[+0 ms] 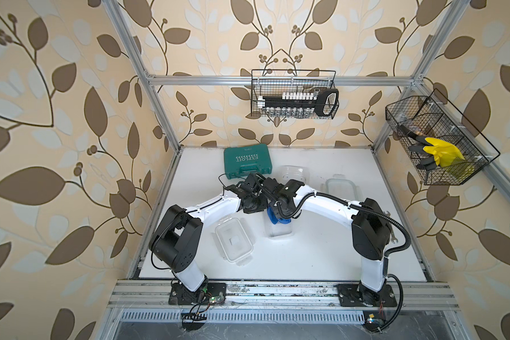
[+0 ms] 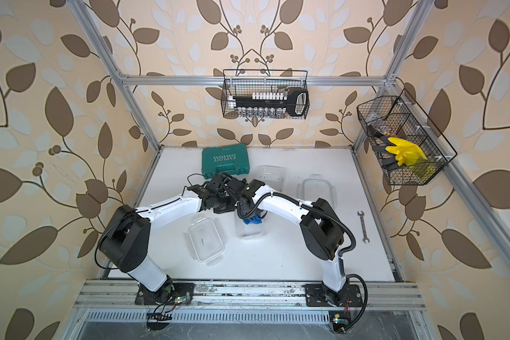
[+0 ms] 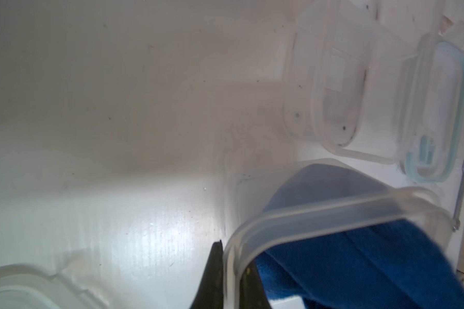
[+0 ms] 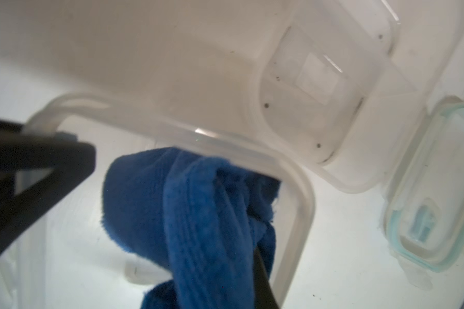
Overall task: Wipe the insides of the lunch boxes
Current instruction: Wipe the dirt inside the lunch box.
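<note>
Blue cloth [image 4: 188,214] lies closest to the lens in the right wrist view, bunched up and hanging into the near lunch box [image 4: 300,203], whose clear rim curves around it. The right hand [image 1: 276,215] is closed on that cloth, and one dark finger [image 4: 261,270] shows against the folds. The left hand [image 3: 233,277] is narrow. Its fingers [image 3: 212,281] pinch the wall of the same box near a corner, one outside the rim and one inside. In both top views this box sits at the middle of the frame on the white surface [image 1: 306,259]. The two wrists meet over its far end, hiding that end and the left hand's grip. A clear lid [image 1: 233,241] lies flat left of it, near but apart. The far lunch box [image 1: 294,173] is just above centre, behind the right forearm, with dark specks on its bottom. The green-rimmed lid [image 1: 340,187] lies beside it to the right. A teal case [image 1: 246,162] lies above centre, behind the left wrist. In a top view a wrench [image 2: 362,226] lies right of centre on the surface, past the right elbow. A back basket [image 1: 295,97] hangs at upper centre, and a side basket [image 1: 436,138] at upper right holds a yellow glove [image 1: 439,150]. By count there are two lunch boxes, two lids, one cloth, one case, one wrench and two baskets.
</note>
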`<state>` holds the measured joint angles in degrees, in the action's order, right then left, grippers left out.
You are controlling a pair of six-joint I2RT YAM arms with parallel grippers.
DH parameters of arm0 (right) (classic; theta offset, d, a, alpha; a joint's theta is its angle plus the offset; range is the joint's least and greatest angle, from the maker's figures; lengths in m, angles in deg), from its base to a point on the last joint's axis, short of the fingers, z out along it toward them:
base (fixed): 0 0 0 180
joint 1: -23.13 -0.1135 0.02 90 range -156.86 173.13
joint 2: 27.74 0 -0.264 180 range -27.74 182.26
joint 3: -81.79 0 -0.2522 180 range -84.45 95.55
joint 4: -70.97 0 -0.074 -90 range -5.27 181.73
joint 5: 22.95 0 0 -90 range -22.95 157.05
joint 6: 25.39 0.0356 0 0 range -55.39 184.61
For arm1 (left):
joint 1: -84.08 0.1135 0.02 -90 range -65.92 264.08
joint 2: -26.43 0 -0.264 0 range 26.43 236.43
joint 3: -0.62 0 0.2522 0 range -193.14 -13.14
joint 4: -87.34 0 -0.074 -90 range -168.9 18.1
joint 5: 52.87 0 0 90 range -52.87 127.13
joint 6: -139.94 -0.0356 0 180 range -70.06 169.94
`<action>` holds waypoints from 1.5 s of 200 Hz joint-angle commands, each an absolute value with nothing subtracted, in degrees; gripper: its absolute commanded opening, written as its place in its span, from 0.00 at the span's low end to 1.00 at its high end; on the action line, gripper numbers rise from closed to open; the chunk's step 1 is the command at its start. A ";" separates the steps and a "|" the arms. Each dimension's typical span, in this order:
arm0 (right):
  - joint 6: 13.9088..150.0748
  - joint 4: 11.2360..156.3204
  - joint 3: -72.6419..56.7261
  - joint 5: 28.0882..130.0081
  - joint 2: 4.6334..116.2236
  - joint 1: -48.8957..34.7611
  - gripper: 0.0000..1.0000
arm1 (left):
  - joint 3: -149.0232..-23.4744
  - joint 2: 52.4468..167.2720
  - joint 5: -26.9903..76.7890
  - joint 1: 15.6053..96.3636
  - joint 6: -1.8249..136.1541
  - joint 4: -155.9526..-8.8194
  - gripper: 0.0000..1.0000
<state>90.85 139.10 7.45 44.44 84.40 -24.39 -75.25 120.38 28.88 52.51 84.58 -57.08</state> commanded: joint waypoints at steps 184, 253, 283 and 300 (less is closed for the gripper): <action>97.34 111.61 -3.75 85.86 88.47 -25.76 0.00 | -76.23 116.64 35.73 55.67 78.96 -47.46 0.00; 96.62 118.60 -10.14 78.89 66.08 -23.41 0.00 | -82.33 122.94 38.27 59.91 78.33 -47.25 0.00; 97.42 118.20 -12.53 77.17 55.11 -19.82 0.00 | -85.28 125.57 38.30 59.91 77.51 -46.23 0.00; 95.83 122.22 -13.29 74.23 49.79 -17.12 0.00 | -86.48 126.65 38.00 59.91 77.45 -45.77 0.00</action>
<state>97.14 116.89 -11.30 79.06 55.62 -19.74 -83.60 125.87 37.60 59.79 78.61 -46.44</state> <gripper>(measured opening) 0.066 0.085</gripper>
